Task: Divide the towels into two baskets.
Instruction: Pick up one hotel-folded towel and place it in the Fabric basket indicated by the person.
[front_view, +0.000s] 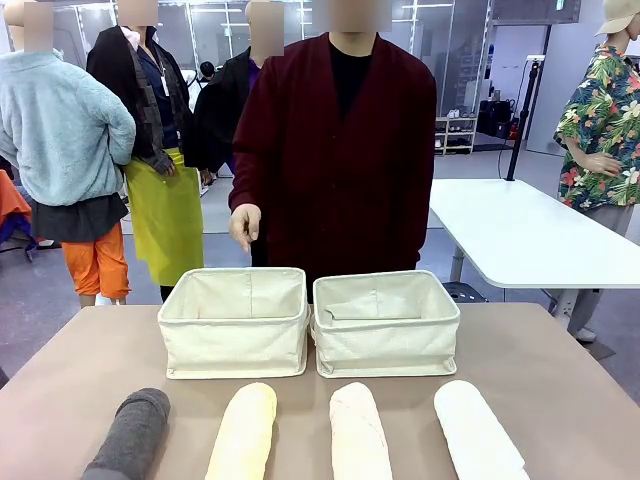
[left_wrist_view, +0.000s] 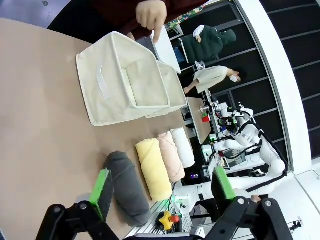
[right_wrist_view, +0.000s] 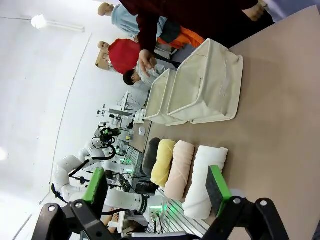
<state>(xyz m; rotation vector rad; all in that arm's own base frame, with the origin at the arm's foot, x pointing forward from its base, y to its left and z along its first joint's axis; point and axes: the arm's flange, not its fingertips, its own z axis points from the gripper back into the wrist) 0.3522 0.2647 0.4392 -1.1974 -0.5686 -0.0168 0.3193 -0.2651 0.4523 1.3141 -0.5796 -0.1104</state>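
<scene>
Four rolled towels lie in a row along the near table edge: dark grey (front_view: 132, 432), pale yellow (front_view: 243, 432), pinkish cream (front_view: 358, 432) and white (front_view: 475, 430). Behind them two cream canvas baskets stand side by side, the left one (front_view: 235, 345) and the right one (front_view: 388, 348), both with nothing in them. My left gripper (left_wrist_view: 162, 194) hangs open above the table near the grey towel (left_wrist_view: 127, 187). My right gripper (right_wrist_view: 157, 187) is open too, above the white towel (right_wrist_view: 204, 177). The person's hand (front_view: 243, 225) hangs behind the left basket.
A person in a dark red cardigan (front_view: 335, 150) stands at the far side, close to the baskets. Bare brown table (front_view: 560, 370) lies to both sides of the baskets. A white table (front_view: 530, 235) stands off to the back right.
</scene>
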